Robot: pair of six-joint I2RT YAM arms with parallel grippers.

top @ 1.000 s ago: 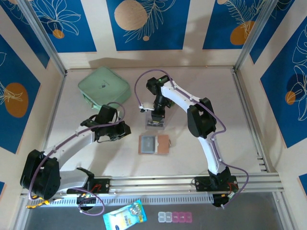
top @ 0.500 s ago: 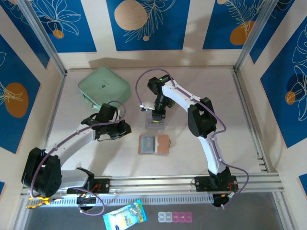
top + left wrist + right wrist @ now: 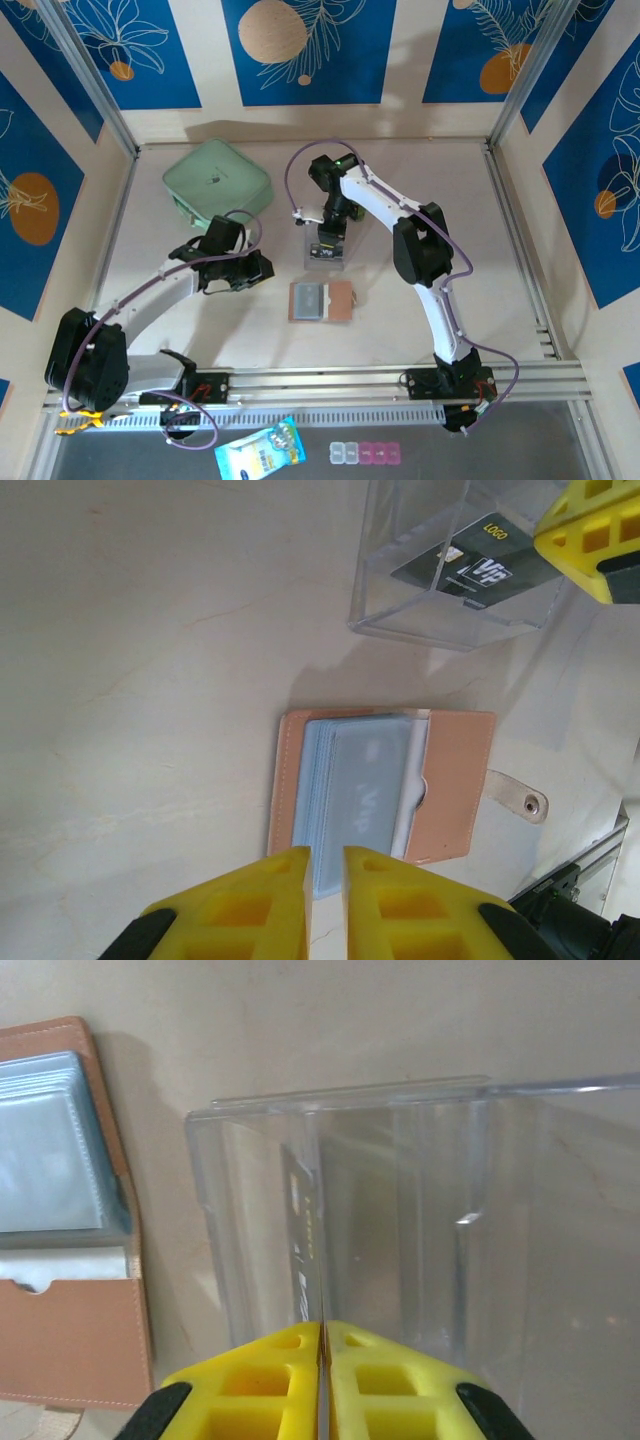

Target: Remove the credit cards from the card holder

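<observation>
Comparing with a second before, the right claw [image 3: 328,246] had shifted a little toward the back over the clear box [image 3: 327,260], its fingers pressed together on the edge of a dark card [image 3: 470,565] that now sat within the box's walls. The left claw [image 3: 325,900] had barely shifted, hovering just beside the card holder [image 3: 385,785] with its fingers nearly together on nothing. That holder lay open on the worktop [image 3: 150,680], near the box, a pale card [image 3: 372,780] showing in its sleeves — so one card looked almost delivered, with more left to pull.
</observation>
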